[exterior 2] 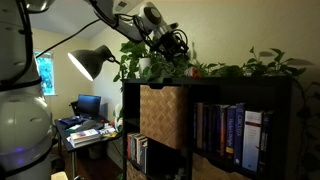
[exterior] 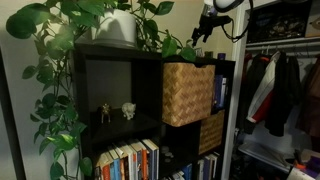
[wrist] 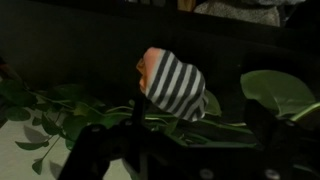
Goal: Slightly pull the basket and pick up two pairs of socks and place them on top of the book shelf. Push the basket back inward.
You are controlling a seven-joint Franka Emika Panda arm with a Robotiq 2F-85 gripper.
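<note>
The basket (exterior: 188,93) is a cube of light tan straw with a checkered weave. It sits upright in an upper compartment of the book shelf (exterior: 110,68), its front standing a little proud of the shelf's face. Both exterior views show it (exterior 2: 163,115). The book shelf (exterior 2: 240,92) is a tall black-brown unit of square compartments. In the wrist view, a rolled pair of socks (wrist: 178,88), striped dark and white with a peach-coloured end, shows against a dark surface. It rests there.
</note>
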